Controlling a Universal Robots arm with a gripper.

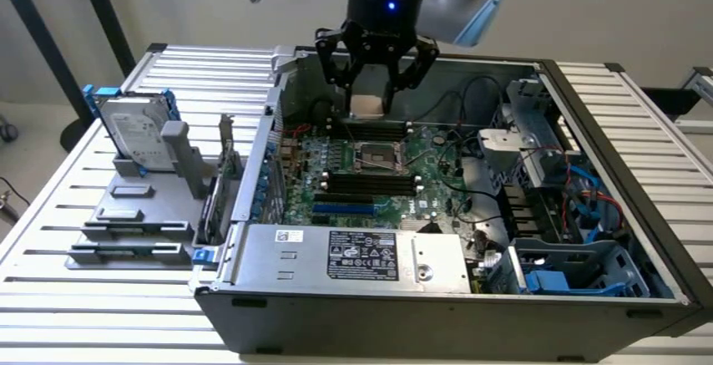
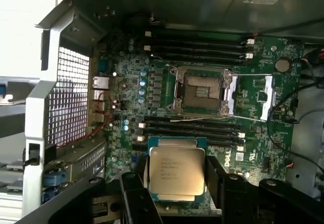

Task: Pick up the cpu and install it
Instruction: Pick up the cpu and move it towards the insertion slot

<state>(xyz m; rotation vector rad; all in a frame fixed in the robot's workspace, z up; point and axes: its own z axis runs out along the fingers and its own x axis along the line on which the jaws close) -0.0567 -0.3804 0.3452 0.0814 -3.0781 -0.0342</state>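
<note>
Matt gold-tan metal top — the cpu

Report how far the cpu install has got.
Done: the cpu is picked up, gripped by the hand. In hand: it hangs above the motherboard inside the open case. Left: the socket lies open and empty, so the cpu is not yet seated.

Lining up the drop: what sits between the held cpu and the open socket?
In the wrist view, a bank of black memory slots lies between the cpu, clamped in the gripper, and the socket.
</note>
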